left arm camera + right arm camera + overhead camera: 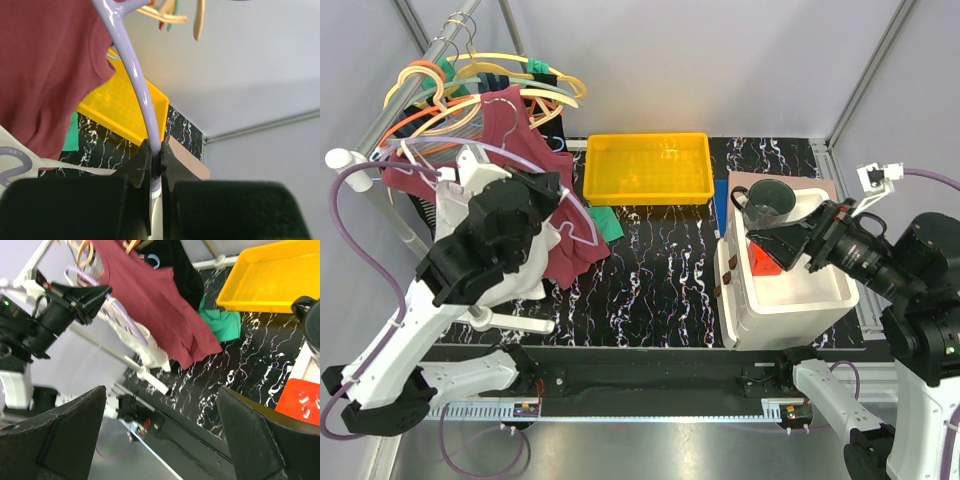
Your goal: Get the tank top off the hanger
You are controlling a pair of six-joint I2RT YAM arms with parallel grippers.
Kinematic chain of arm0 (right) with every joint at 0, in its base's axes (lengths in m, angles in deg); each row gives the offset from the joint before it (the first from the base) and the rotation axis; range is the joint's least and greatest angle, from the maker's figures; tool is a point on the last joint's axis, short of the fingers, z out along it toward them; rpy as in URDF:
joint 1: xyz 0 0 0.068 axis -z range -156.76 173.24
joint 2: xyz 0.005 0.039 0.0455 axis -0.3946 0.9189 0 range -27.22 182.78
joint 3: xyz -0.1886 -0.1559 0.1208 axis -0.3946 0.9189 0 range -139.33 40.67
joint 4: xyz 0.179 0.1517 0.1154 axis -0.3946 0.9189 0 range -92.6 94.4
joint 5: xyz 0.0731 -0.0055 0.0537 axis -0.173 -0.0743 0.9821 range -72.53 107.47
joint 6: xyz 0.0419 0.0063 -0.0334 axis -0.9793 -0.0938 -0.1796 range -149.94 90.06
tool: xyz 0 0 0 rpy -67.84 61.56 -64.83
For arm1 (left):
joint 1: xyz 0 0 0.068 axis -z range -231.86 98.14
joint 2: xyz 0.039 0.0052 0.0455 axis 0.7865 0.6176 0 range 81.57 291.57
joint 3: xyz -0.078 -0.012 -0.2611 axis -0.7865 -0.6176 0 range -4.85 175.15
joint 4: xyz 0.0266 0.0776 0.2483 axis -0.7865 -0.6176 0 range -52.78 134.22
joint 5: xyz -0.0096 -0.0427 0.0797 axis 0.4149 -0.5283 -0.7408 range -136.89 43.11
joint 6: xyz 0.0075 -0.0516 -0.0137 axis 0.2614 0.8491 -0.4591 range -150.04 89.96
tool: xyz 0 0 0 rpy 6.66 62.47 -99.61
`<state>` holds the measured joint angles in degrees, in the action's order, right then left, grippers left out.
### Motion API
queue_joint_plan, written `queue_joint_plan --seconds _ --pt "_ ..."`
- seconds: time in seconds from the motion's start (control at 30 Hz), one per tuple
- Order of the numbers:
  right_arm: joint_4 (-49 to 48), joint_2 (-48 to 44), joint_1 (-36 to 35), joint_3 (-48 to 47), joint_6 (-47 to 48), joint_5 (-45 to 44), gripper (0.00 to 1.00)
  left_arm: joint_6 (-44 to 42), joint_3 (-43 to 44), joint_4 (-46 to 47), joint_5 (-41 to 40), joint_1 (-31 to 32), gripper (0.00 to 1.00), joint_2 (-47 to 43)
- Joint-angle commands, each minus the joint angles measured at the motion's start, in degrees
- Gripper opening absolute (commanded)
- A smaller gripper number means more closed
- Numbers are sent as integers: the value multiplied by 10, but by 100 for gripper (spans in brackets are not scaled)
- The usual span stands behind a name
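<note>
From the top camera, the left tool (pixel 560 192) sits over the left edge of the black, white-veined marble tabletop (pixel 660 275). It is clamped on the sloping upper arm of a lavender plastic hanger (pixel 582 215). A white tank top hangs on that hanger, with a maroon one behind it draping from near the far left corner to just beside a crumpled green cloth (pixel 608 222). A shiny metal garment rail (pixel 445 40) carrying orange, yellow and green hangers stands over the far left corner. A yellow plastic tray (pixel 647 168) lies at the middle of the far edge. The right tool (pixel 767 243) hovers over a white rectangular bin (pixel 790 310) at the right edge, near a dark round mug (pixel 770 200). Open marble lies between the tank tops and the bin.

In the left wrist view, the left tool (pixel 156 170) has its black fingers (pixel 137 170) pressed together on the hanger (pixel 135 75), with only the rod between them. The maroon tank top (pixel 40 75) hangs to the upper left, apart from the fingers. The tray (pixel 125 110) lies beyond it, below a grey wall.

In the right wrist view, the right tool (pixel 160 390) has its fingers (pixel 70 435) spread wide apart, holding nothing. Across bare tabletop (pixel 240 365), the white tank top hangs on the hanger (pixel 127 322), left of the green cloth (pixel 222 322).
</note>
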<state>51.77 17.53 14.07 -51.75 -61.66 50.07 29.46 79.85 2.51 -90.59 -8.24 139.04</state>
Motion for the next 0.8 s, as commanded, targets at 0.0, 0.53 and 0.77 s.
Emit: queue_joint_plan --seconds 0.0,0.53,0.77 --pt "-4 39 1 -3 89 104 100 -16 -8 42 -90 64 0 -23" --pt "145 279 -317 -244 163 -89 100 59 18 22 -168 256 0 32" --pt "38 307 -464 -213 106 -235 100 72 64 4 -191 285 0 64"
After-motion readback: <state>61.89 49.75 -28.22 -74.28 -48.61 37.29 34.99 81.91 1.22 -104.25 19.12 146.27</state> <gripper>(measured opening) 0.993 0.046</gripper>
